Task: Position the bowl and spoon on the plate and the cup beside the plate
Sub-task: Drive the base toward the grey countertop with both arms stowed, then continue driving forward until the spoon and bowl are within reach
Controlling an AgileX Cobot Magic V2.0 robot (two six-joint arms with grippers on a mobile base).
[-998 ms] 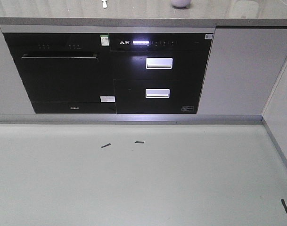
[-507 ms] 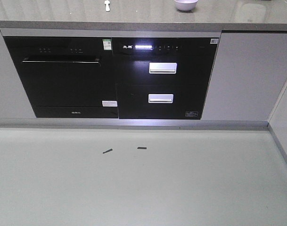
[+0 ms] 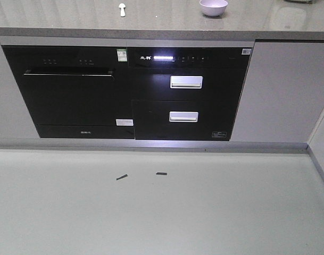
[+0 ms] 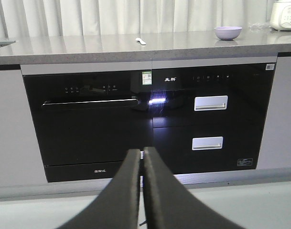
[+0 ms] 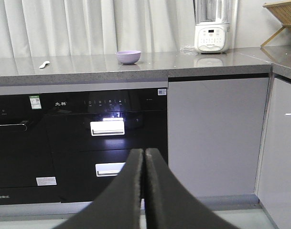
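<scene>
One bowl [image 3: 213, 7], one spoon [image 3: 122, 9] on counter [image 3: 151, 24], spoon well left of bowl. Green label [image 3: 122, 53] under counter edge; writing unreadable. Left gripper [image 4: 142, 157], right gripper [image 5: 144, 157]: jaws pressed together, holding nothing.

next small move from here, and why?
Probably roll the base closer to the counter. The bowl and spoon lie apart on it, with open floor between robot and cabinets. Both the left gripper and right gripper are shut, empty and low, short of the counter. No plate or cup is in view.
</scene>
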